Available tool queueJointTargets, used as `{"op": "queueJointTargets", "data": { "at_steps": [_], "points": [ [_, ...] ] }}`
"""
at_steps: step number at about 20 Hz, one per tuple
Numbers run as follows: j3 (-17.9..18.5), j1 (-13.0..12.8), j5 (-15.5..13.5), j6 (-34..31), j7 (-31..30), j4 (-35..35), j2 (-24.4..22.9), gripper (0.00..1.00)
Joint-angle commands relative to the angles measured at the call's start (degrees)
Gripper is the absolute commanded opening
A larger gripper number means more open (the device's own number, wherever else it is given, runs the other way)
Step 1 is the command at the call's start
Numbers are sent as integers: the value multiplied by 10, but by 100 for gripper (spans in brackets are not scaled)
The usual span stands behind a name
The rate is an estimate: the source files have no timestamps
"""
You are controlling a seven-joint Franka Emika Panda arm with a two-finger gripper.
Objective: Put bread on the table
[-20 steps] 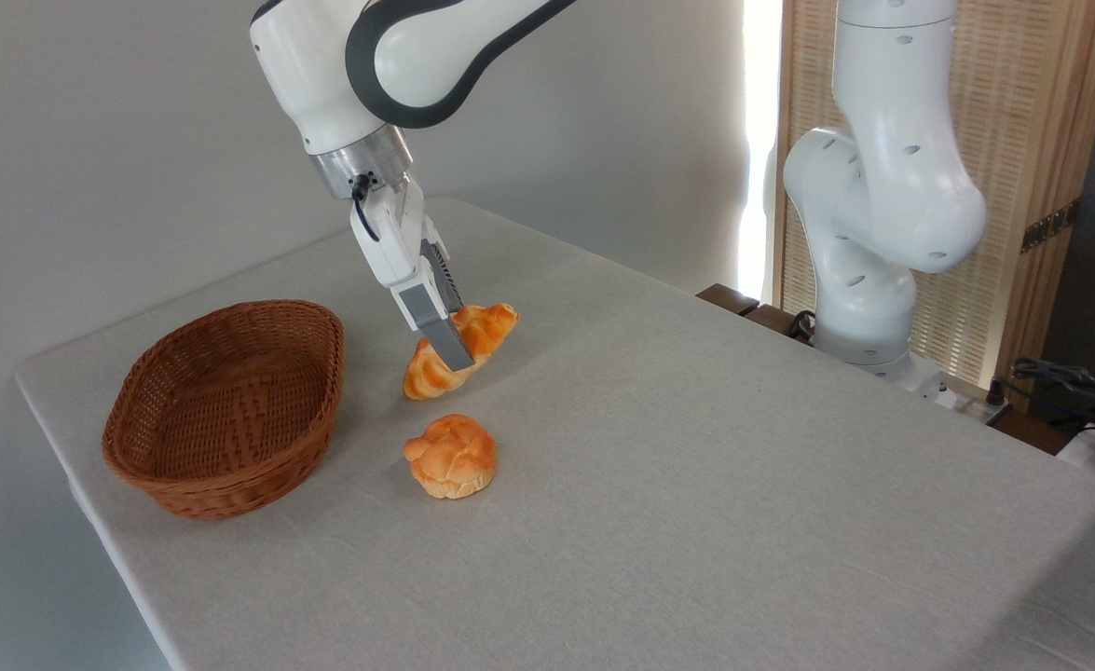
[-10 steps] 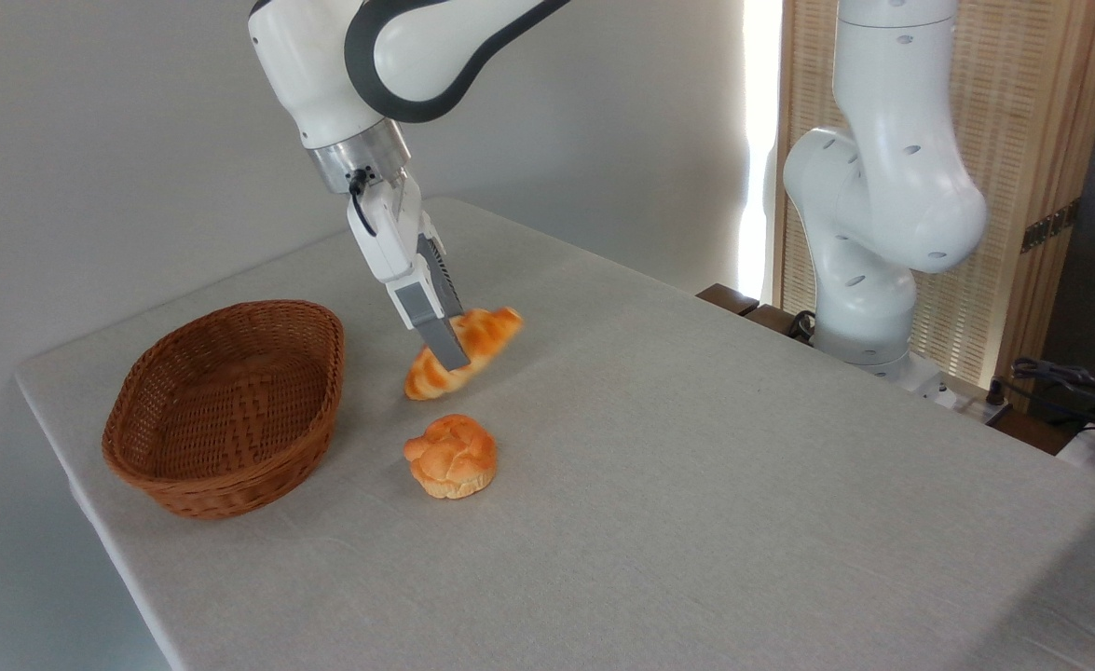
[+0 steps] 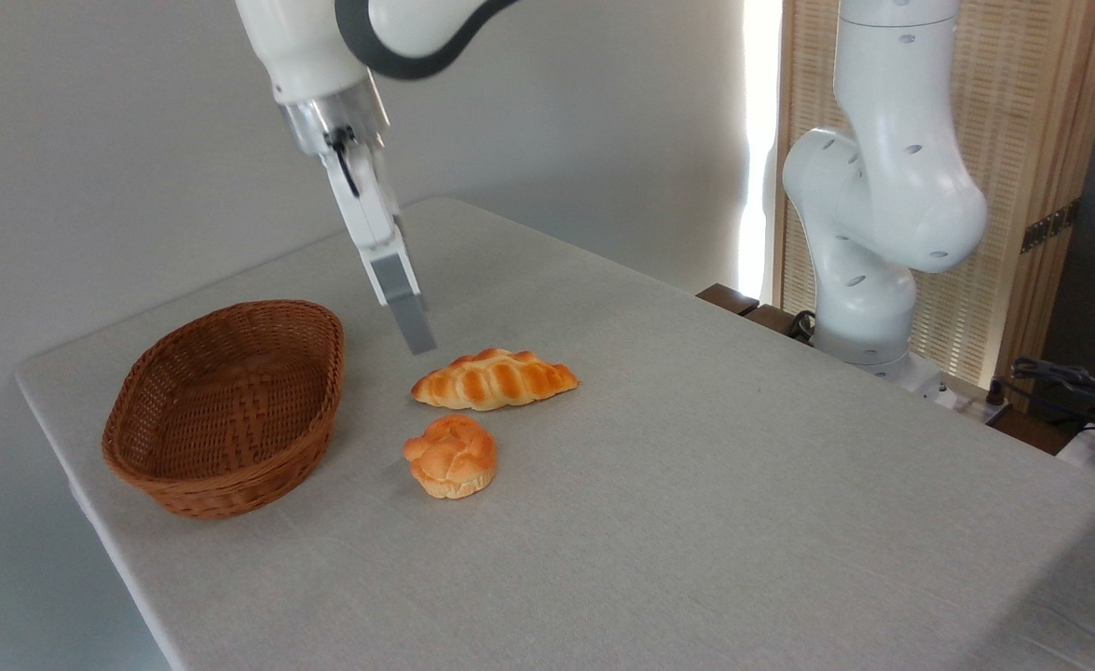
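The bread (image 3: 496, 379), a golden-orange braided loaf with pointed ends, lies flat on the grey-beige table (image 3: 696, 485), just right of centre-left. My gripper (image 3: 416, 341) hangs a little above the table, up and to the left of the loaf's left tip, touching nothing. I see it edge-on, so its fingers (image 3: 409, 321) overlap into one grey bar. It holds nothing and the loaf lies free of it.
A small round knotted bun (image 3: 451, 456) sits just in front of the loaf. A brown oval wicker basket (image 3: 227, 404) stands to the left near the table's edge. The arm's white base (image 3: 873, 233) rises at the back right.
The loaf was tilted up between the fingers; it now lies flat on the cloth, let go. The gripper has risen and drawn back to the left.
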Motion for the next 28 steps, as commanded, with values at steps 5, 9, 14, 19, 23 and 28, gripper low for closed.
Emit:
{"op": "queueJointTargets", "data": {
  "at_steps": [5,9,14,19,23,28],
  "points": [
    [92,29,-4,-13,-52,107,0,100],
    [92,86,-47,-38,-49,134,0,100],
    [110,99,-51,-65,-48,143,0,100],
    [121,99,-73,-75,-52,143,0,100],
    [121,99,-68,-80,-51,143,0,100],
    [132,99,-63,-81,-50,144,0,100]
  ]
}}
